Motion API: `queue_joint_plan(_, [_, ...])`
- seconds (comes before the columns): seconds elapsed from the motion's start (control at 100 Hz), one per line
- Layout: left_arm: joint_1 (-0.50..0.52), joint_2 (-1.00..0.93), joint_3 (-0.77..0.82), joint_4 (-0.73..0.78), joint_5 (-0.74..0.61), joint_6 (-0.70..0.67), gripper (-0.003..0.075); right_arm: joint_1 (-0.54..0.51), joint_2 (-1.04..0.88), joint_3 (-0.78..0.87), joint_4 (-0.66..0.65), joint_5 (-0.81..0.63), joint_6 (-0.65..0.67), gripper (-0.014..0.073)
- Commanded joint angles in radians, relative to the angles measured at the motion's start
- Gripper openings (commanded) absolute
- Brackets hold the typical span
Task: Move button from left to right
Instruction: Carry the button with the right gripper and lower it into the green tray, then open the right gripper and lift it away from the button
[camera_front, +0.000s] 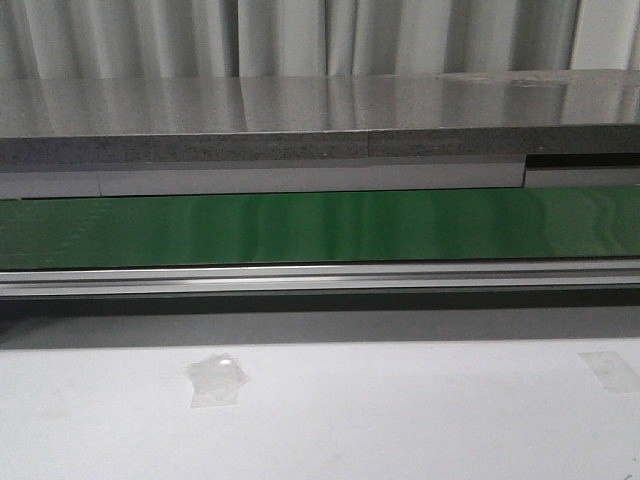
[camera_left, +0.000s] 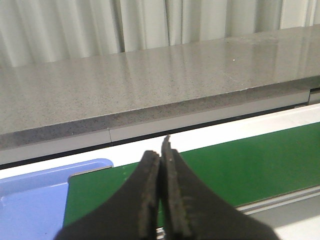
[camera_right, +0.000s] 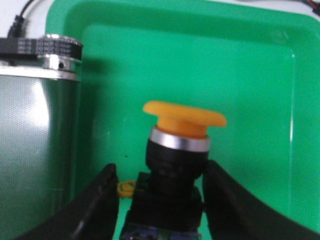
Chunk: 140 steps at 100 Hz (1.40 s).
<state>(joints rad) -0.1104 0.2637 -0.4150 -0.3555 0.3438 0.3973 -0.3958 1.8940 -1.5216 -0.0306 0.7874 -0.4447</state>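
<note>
Backdrop: pale pleated curtain (camera_front: 300, 35) behind a speckled grey stone tabletop (camera_front: 300, 105).
Soft reflections streak the polished slab; a light grey panel (camera_front: 300, 178) runs under its front edge. In front lies a matte white surface (camera_front: 400, 420) bearing two patches of clear tape (camera_front: 215, 380). Lighting diffuse, even.

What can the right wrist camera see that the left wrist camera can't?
Only the right wrist view shows the button, standing between the right gripper fingers over a green tray. Only the left wrist view shows the left gripper shut on nothing, a blue tray and the grey countertop. Both show a bit of the green belt.
</note>
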Motion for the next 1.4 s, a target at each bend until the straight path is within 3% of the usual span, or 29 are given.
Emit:
queue_joint_plan(0.0, [-0.007, 0.009, -0.025, -0.011, -0.074, -0.002, -0.002, -0.007, -0.032, -0.033, 0.008, -0.039, -0.019, 0.0185])
queue_joint_plan(0.95, [-0.007, 0.009, -0.025, -0.011, -0.074, -0.002, -0.002, -0.007, 0.039, -0.033, 0.063, 0.029, -0.02, 0.0189])
queue_joint_plan(1.22, [-0.007, 0.009, -0.025, -0.011, -0.074, -0.002, -0.002, -0.007, 0.039, -0.033, 0.063, 0.036, -0.02, 0.0434])
queue_joint_plan(1.39, [-0.007, 0.009, -0.025, -0.011, -0.074, -0.002, -0.002, -0.007, 0.038, -0.033, 0.062, 0.036, -0.019, 0.0448])
